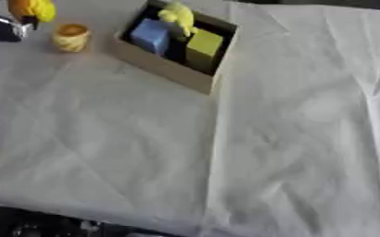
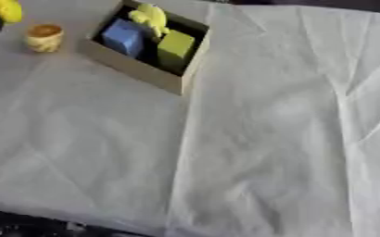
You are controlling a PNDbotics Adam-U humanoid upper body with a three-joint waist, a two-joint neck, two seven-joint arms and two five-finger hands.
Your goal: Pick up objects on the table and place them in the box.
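An open cardboard box [image 1: 165, 69] stands at the back of the table, left of centre. Inside it are a blue block [image 1: 150, 34], a yellow-green block [image 1: 203, 46] and a pale yellow soft thing [image 1: 180, 16] leaning on the far wall. A small yellow cup [image 1: 70, 37] stands upright on the cloth just left of the box. In the top left corner is my left hand [image 1: 3, 28], dark with silver parts, with a yellow and orange thing [image 1: 33, 9] right against it. The picture's edge cuts off most of the hand. My right hand does not show.
A creased white cloth [image 1: 250, 139] covers the whole table. The table's front edge [image 1: 104, 217] runs along the bottom left, with dark floor below it.
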